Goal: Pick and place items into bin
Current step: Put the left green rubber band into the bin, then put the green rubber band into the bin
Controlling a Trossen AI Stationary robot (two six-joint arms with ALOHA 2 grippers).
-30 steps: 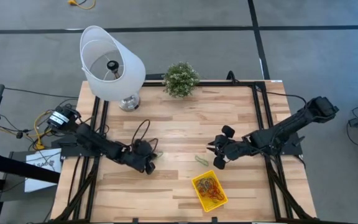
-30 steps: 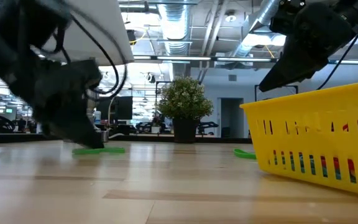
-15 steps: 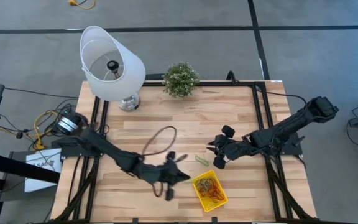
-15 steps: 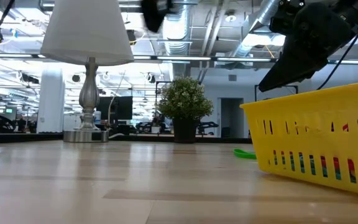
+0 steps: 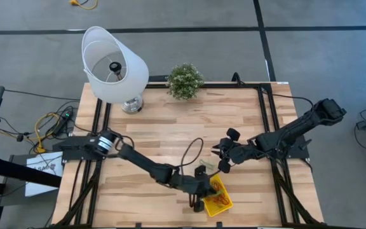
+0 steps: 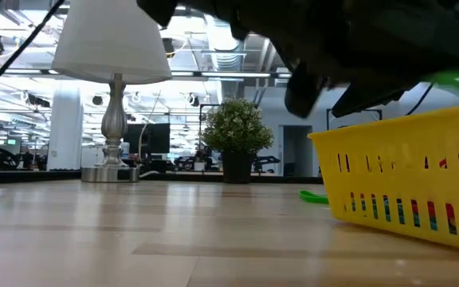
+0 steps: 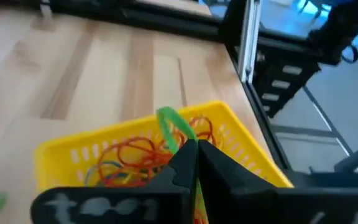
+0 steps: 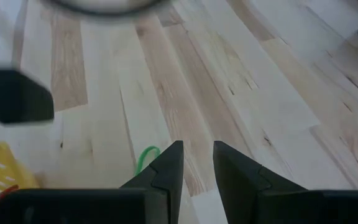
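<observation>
Yellow bin [image 5: 214, 195] mostly loaded, left pincer [image 7: 194, 163] clamped on green loop [image 7: 169, 127] over it, another loop [image 8: 145, 155] left on worktop [image 5: 170, 127].

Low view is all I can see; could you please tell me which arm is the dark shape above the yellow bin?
Observer: It is the left arm; the high view shows the left tool over the bin.
Operator: Thank you. Is it carrying anything?
Observer: Yes. In the left wrist view it is shut on a green loop, held above the red and orange loops lying in the bin.
Operator: And where is the right tool?
Observer: The right tool hovers open beside the bin, near a second green loop that lies on the table.
</observation>
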